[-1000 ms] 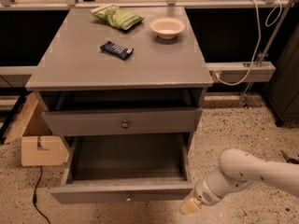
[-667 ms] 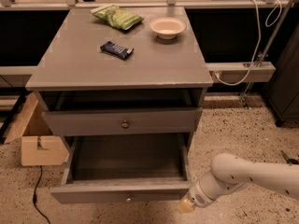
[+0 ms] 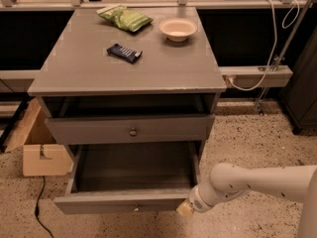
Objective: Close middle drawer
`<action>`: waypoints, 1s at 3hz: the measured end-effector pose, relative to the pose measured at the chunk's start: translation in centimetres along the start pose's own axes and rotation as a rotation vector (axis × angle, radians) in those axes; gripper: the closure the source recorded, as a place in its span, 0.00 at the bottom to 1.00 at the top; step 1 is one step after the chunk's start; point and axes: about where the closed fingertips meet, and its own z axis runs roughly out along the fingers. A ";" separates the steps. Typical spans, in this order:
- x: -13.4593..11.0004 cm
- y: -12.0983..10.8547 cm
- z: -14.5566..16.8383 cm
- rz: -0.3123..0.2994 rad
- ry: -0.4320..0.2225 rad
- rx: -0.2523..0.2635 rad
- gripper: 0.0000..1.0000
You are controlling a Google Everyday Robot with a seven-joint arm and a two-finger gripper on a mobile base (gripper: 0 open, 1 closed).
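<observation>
The middle drawer [image 3: 114, 203] is the low-fronted grey drawer with a small pale knob [image 3: 136, 208]. It stands pulled far out of the grey cabinet [image 3: 89, 78], and its inside is bare. My gripper [image 3: 184, 209], a pale tip on the white arm [image 3: 247, 182], is at the right end of the drawer's front panel, touching it or very close to it. Above it, the taller-fronted drawer with a dark knob [image 3: 132, 132] is partly open.
On the cabinet top lie a green snack bag [image 3: 125, 18], a white bowl [image 3: 178, 29] and a dark wrapped bar [image 3: 124, 53]. A cardboard box [image 3: 42, 155] sits on the floor to the left, with a black cable [image 3: 38, 209] in front of it. A grey rail with a cord [image 3: 257, 76] runs at the right.
My arm has moved left and down, bringing the gripper from beside the drawer to the right end of its front panel. The drawer looks as far out as before.
</observation>
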 end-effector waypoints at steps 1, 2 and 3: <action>-1.2 -1.4 0.4 0.020 -0.043 0.029 1.00; -1.2 -1.4 0.4 0.020 -0.043 0.029 1.00; -1.8 -2.1 1.0 -0.015 -0.064 0.034 1.00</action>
